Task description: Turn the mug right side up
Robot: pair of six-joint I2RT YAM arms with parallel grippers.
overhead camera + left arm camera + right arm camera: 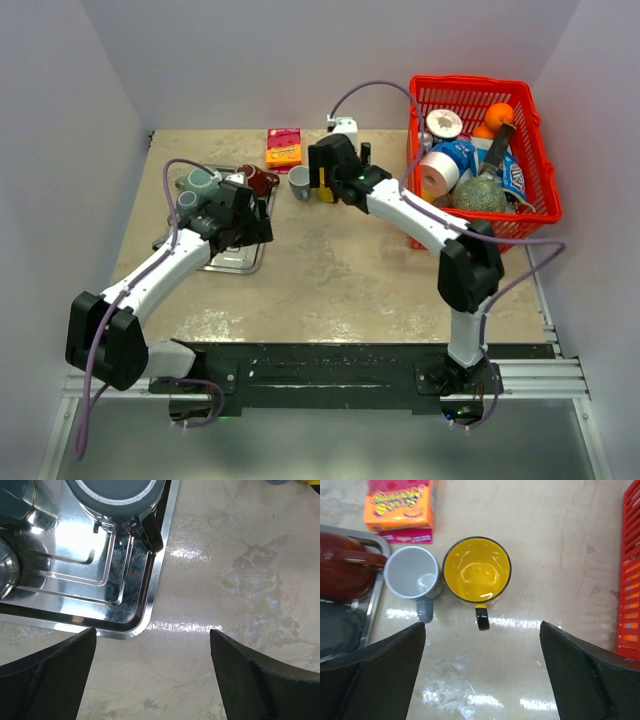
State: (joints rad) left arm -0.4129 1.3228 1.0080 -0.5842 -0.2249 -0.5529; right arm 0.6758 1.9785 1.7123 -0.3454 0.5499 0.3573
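A yellow mug with a black handle stands upright on the table, mouth up. A pale grey mug stands upright just left of it, the two close side by side. In the top view the grey mug shows and the yellow mug is partly hidden by my right gripper. My right gripper is open and empty, above and just in front of the two mugs. My left gripper is open and empty over bare table at the metal tray's corner. A dark grey mug with a black handle sits in that tray, a flat round face towards the camera.
The metal tray holds more grey cups and a dark red pot. An orange and pink candy box lies behind the mugs. A red basket full of items stands at the back right.
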